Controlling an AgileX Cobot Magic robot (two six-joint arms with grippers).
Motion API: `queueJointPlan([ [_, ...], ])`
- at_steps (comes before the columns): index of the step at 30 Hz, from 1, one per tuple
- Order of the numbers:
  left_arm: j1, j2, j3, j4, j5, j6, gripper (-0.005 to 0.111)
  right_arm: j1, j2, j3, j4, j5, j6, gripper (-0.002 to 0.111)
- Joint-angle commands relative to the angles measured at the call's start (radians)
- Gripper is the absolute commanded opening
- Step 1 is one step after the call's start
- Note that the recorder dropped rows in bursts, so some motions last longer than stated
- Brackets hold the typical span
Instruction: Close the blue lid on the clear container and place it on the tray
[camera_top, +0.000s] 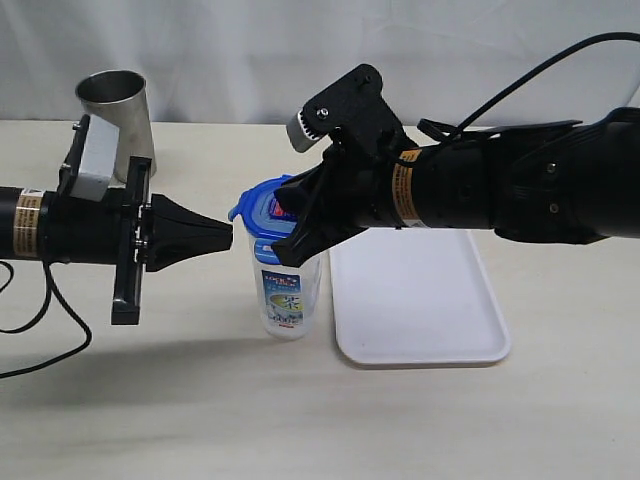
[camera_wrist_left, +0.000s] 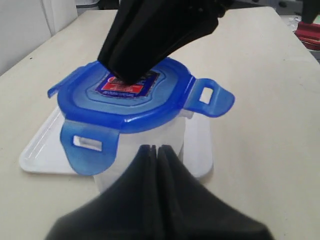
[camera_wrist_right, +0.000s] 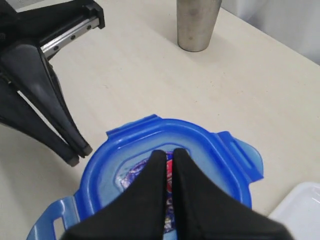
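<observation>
The clear container (camera_top: 287, 296) stands upright on the table just left of the white tray (camera_top: 420, 300). The blue lid (camera_top: 258, 208) sits on top of it with its snap flaps splayed outward. My right gripper (camera_top: 284, 248) is shut, and its fingertips rest on the sticker in the middle of the blue lid (camera_wrist_right: 205, 145). My left gripper (camera_top: 228, 238) is shut and holds nothing. Its tip points at the container's left side, close under the lid rim. In the left wrist view my left gripper (camera_wrist_left: 156, 148) sits right before the clear container (camera_wrist_left: 132, 147).
A metal steel cup (camera_top: 118, 110) stands at the back left behind the left arm. The right arm stretches over the tray's far end. The tray (camera_wrist_right: 300, 210) lies close beside the container's base.
</observation>
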Motion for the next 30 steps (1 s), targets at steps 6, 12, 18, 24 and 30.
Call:
queueJointPlan([
  [6, -0.009, 0.006, -0.005, -0.092, 0.024, 0.02, 0.0, 0.001, 0.004, -0.003, -0.003, 0.022, 0.001, 0.005],
  [12, -0.009, 0.006, -0.005, -0.116, 0.057, 0.022, 0.0, 0.001, 0.004, -0.003, -0.003, 0.022, 0.001, 0.005],
  [18, -0.009, 0.006, -0.005, -0.093, 0.048, 0.009, 0.0, 0.001, 0.004, -0.003, -0.003, 0.022, 0.0, 0.005],
  [24, 0.056, 0.006, -0.002, -0.101, 0.052, -0.029, 0.0, 0.001, 0.004, -0.003, -0.003, 0.024, 0.0, 0.005],
  [30, 0.116, 0.006, 0.095, -0.171, -0.009, 0.134, 0.0, 0.001, 0.004, -0.003, -0.003, 0.024, 0.0, 0.005],
])
